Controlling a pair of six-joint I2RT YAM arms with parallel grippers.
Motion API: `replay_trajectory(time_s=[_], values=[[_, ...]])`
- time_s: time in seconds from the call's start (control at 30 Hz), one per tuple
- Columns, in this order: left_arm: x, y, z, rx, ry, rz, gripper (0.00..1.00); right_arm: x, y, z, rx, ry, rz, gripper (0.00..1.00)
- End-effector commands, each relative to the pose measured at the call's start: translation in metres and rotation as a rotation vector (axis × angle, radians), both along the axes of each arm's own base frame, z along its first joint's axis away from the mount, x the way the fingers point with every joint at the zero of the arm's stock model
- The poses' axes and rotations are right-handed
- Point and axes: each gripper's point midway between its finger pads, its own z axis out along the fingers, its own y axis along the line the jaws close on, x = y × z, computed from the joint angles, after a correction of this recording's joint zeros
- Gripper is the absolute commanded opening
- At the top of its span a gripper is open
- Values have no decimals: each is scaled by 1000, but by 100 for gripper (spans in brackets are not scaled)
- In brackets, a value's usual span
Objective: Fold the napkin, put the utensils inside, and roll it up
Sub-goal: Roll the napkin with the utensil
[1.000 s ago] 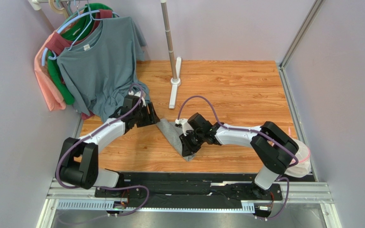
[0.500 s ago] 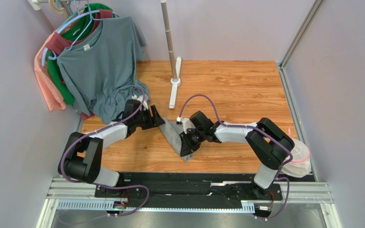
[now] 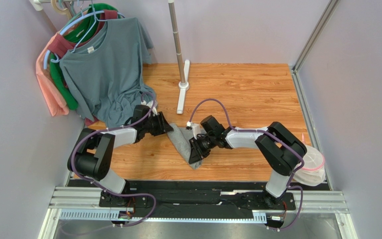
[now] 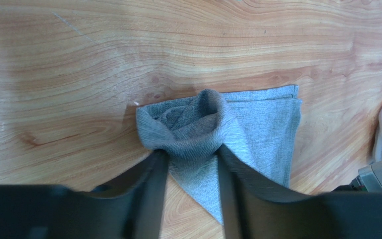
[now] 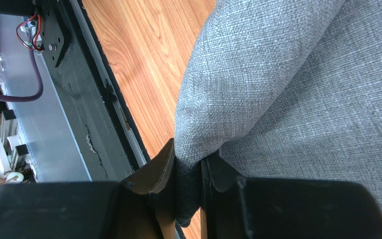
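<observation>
The right claw, narrow, pinches the near edge of the napkin, which lies folded just nearer than the stand foot. Further back, the left claw is closing on a bunched corner. Opposed pulls could undo the fold or slip the cloth; no fork shows.

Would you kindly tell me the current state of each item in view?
Plain mid-grey soft cloth napkin: folded, bunched at one end.
Left gripper: closing on the napkin's bunched end.
Right gripper: closed on a napkin fold.
Blue-grey T-shirt: hanging.
</observation>
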Motion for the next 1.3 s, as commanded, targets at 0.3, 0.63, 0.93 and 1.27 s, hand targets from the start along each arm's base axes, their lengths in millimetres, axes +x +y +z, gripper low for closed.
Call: replay_trajectory(time_s=[0.3,0.63,0.93,1.27], values=[[19,-15,12,-68,-42,-44,7,13,-53,2,-334,-93,-115,57],[18,-19,15,-86,-39,-67,3,68,-36,83,-347,-396,-208,59],[18,-21,15,-85,-30,-72,3,88,26,93,-364,-654,-203,59],[20,-20,14,-77,-23,-71,2,99,47,49,-457,-705,-142,59]])
